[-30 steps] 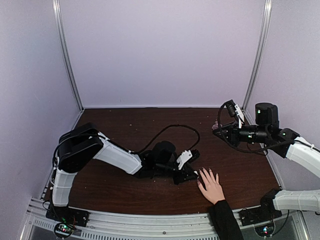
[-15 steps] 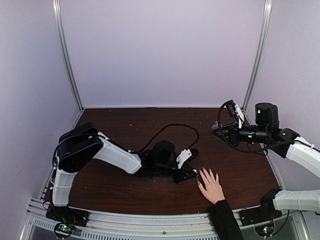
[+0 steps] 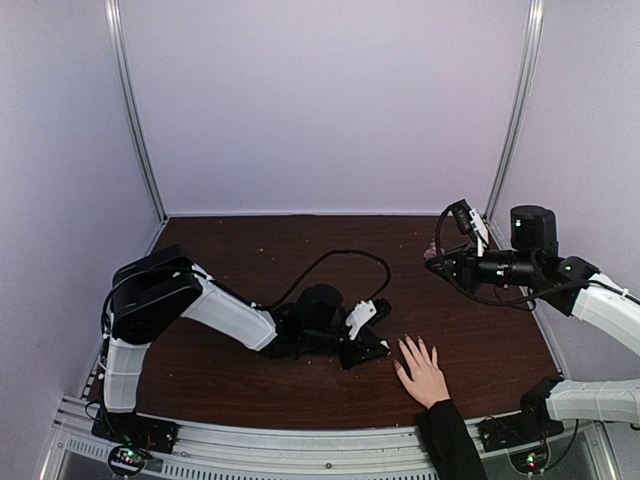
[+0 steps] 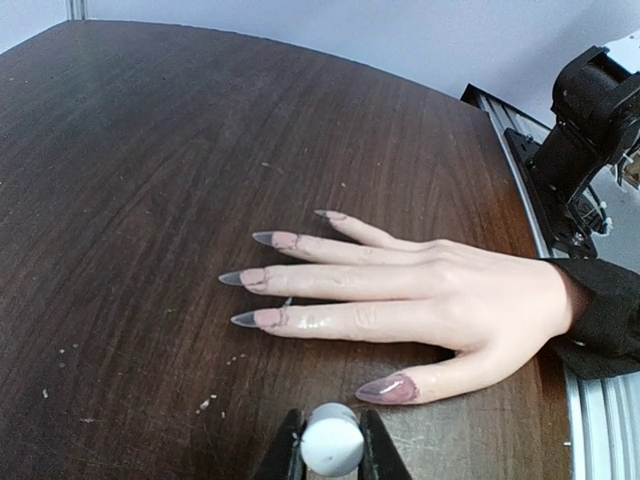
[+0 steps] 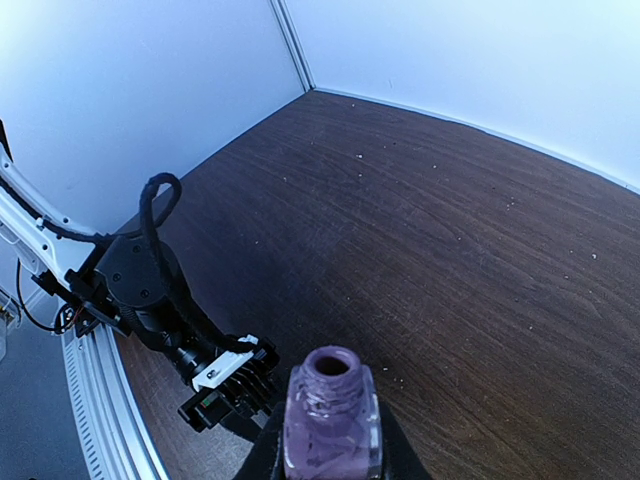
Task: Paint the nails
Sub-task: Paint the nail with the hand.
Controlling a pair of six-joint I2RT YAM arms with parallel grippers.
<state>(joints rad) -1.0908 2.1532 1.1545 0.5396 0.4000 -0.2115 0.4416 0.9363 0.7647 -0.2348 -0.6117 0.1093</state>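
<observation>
A light-skinned hand (image 4: 450, 300) with a black sleeve (image 4: 605, 310) lies flat on the dark wooden table, fingers spread toward the back. Its long pointed nails show pinkish paint near their base; the thumb nail (image 4: 388, 389) is glossy purple. My left gripper (image 4: 332, 440) is shut on a pale round cap (image 4: 332, 452), just short of the thumb nail and apart from it; any brush under it is hidden. Seen from above, the left gripper (image 3: 375, 348) sits left of the hand (image 3: 425, 375). Held high at the right, my right gripper (image 5: 331, 445) is shut on an open purple polish bottle (image 5: 331, 420).
A black cable (image 3: 340, 260) loops over the table behind the left arm. A metal rail (image 3: 300, 440) runs along the near edge. The right arm's base (image 4: 590, 110) stands to the right of the hand's wrist. Pale specks (image 4: 205, 404) dot the wood near the fingers.
My left gripper with the cap has drawn back a little to the left, away from the thumb. The hand and the right arm have not moved.
</observation>
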